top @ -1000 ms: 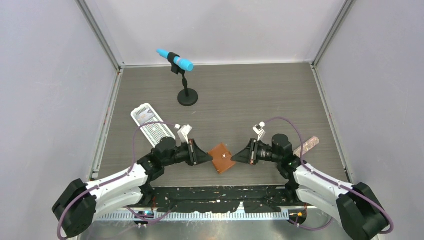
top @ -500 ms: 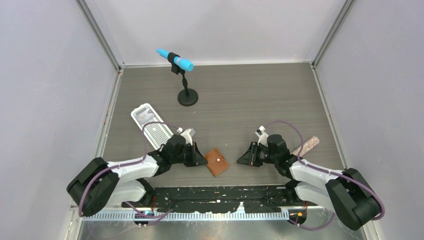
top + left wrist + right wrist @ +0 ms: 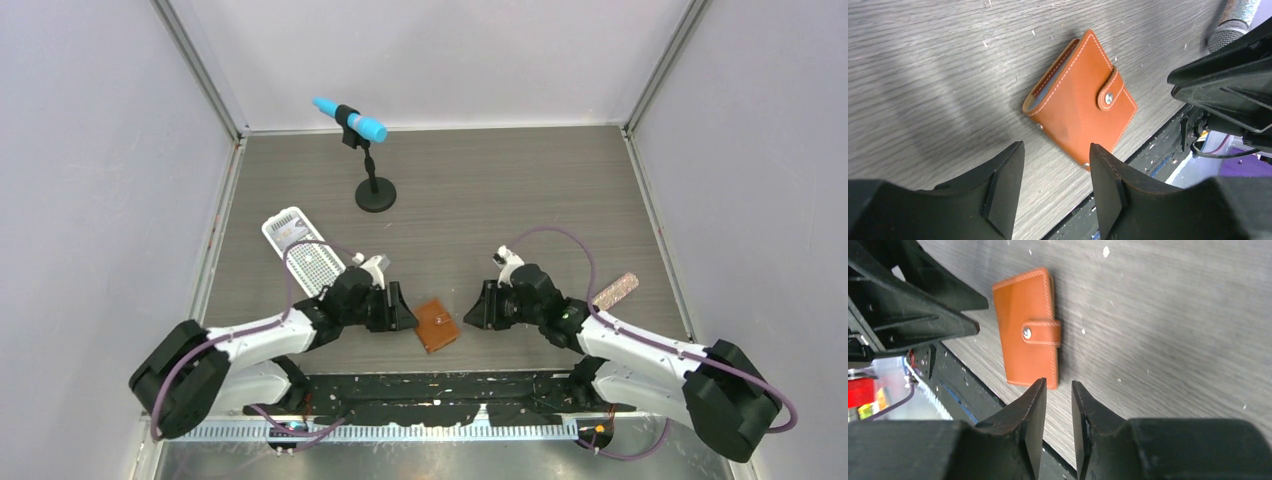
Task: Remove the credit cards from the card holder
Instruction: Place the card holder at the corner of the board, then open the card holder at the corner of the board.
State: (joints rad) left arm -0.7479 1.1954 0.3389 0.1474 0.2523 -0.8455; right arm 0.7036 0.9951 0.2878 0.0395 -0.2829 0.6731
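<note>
The card holder (image 3: 435, 324), a tan-brown leather wallet, lies folded and snapped shut on the table near its front edge, between my two grippers. In the left wrist view the card holder (image 3: 1080, 100) sits just beyond my left gripper (image 3: 1055, 150), which is open and empty. My left gripper (image 3: 408, 318) is close by its left side. My right gripper (image 3: 470, 315) is a short way off its right side. In the right wrist view my right gripper (image 3: 1058, 385) stands narrowly open and empty, with the card holder (image 3: 1025, 347) ahead of it. The credit cards are hidden.
A white perforated tray (image 3: 303, 250) lies behind the left arm. A blue microphone (image 3: 350, 118) on a black stand (image 3: 375, 195) is at the back. A glittery silver microphone (image 3: 612, 292) lies at the right. The black front rail (image 3: 440, 385) runs just below the holder.
Both grippers have gone from shut to open. The card holder has shifted slightly left and nearer and lies free. The right gripper drew back, then came forward towards it again.
</note>
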